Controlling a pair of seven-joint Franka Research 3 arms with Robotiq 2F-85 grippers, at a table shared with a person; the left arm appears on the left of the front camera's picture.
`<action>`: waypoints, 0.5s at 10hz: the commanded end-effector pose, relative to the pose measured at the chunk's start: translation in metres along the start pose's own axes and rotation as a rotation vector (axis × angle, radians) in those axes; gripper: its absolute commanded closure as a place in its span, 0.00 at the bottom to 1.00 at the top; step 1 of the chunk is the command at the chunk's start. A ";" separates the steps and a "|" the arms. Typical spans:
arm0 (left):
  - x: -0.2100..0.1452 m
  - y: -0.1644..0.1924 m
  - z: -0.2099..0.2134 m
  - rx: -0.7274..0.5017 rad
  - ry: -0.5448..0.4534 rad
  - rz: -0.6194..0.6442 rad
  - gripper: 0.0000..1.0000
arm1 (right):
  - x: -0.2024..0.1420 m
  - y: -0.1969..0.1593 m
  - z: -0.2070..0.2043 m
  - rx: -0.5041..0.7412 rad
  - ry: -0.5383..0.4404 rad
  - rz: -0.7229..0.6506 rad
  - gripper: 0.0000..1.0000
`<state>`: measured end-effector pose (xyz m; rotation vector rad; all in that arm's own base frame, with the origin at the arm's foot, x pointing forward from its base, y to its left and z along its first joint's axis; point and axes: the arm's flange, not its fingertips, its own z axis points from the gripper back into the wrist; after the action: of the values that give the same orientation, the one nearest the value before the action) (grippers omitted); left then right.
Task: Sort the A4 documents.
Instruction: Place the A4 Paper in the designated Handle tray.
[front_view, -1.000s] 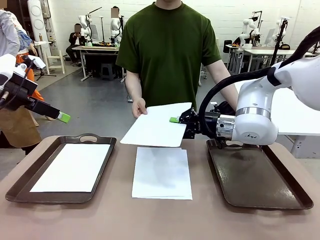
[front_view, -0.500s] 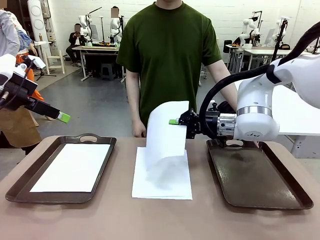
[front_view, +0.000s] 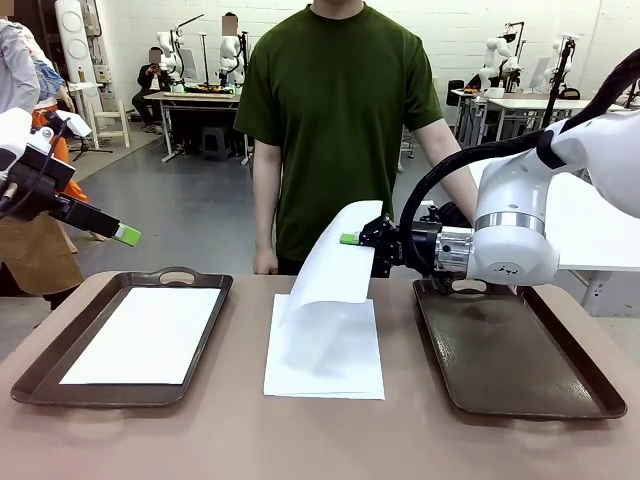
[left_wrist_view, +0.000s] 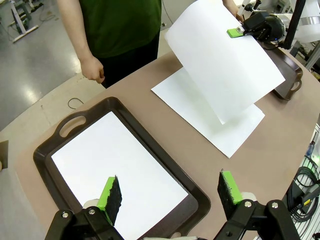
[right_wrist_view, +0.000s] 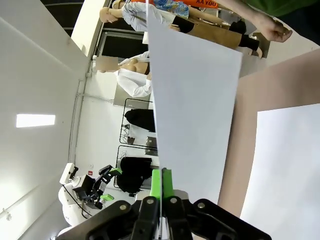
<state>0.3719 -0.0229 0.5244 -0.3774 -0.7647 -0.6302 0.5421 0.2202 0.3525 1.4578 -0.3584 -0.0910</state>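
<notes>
The right gripper (front_view: 350, 239) reaches in level from the robot's right, its green-padded jaws clamped shut on the right-hand long edge of one thin white A4 paper sheet (front_view: 335, 265). From that pinch the sheet droops away, curling downward and toward the robot's left, so its short axis runs from the jaws down toward the stack of plain white A4 sheets (front_view: 325, 365) lying flat on the middle of the brown table (front_view: 320, 440). The free lower corner hangs over the stack; I cannot tell whether it brushes the top sheet.

What matters, as I judge it, is that the paper trails to the left of the jaws while the bare dark brown handled tray (front_view: 500, 350) sits on the other side, under the right arm's wrist. The right arm is plainly the nearer one to that tray, and the sheet would have to be drawn back across with its long axis already roughly in line with the tray's.

The left gripper (front_view: 127, 235) hovers with jaws spread wide and holding nothing, above the other dark brown tray (front_view: 40, 385), which holds a flat white sheet (front_view: 145, 335). The person's hand (front_view: 265, 262) hangs at the far table edge, apart from the held paper.
</notes>
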 end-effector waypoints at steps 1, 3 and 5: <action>-0.001 0.001 0.000 0.000 0.000 0.003 0.00 | -0.002 -0.003 -0.003 0.005 -0.014 -0.010 1.00; -0.001 0.001 0.000 0.000 0.000 0.003 0.00 | -0.002 -0.003 -0.003 0.005 -0.014 -0.010 1.00; -0.001 0.001 0.000 0.000 0.000 0.003 0.00 | 0.000 0.000 0.000 0.000 0.000 0.000 0.99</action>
<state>0.3719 -0.0229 0.5244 -0.3774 -0.7647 -0.6302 0.5421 0.2202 0.3525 1.4577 -0.3585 -0.0908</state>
